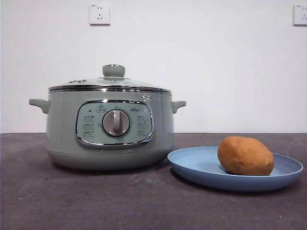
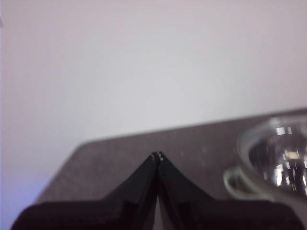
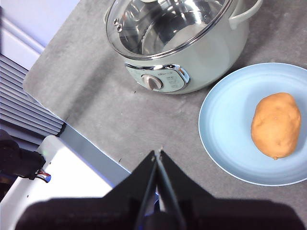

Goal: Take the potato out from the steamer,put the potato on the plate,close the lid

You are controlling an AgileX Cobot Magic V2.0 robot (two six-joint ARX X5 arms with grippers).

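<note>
With both end effectors pressed together and holding nothing, neither arm is at work: the left end effector [image 2: 158, 155] hangs high, well short of the steamer and clear of it, and the right end effector [image 3: 158, 153] sits high above the counter's near side, well apart from everything. Neither shows in the front view.

Outward from the right one lie the plate [image 3: 225, 129] and the steamer [image 3: 211, 52]. The potato [image 1: 245, 155] rests on the plate [image 1: 192, 165], toward its far-right part, lying on its long side. The plate stands just beside the steamer [image 1: 62, 129], near its base but seemingly not touching. The lid [image 1: 110, 84] sits level on the steamer's rim, knob [image 1: 113, 70] upright at the centre; through the glass the pot looks empty.

By these views, all three steps appear done.

On handling: the potato looks firm and fairly heavy for its size, with smooth skin and a rounded shape that could roll or slip between narrow jaws. I would take it across its short middle, not its tapered ends. The lid is glass with a chrome rim, so stiff, breakable and likely slippery at the edge; the knob is the one sensible hold, gripped squarely so the lid hangs level. The plate is shallow and probably light, so a nudge could slide it.
</note>
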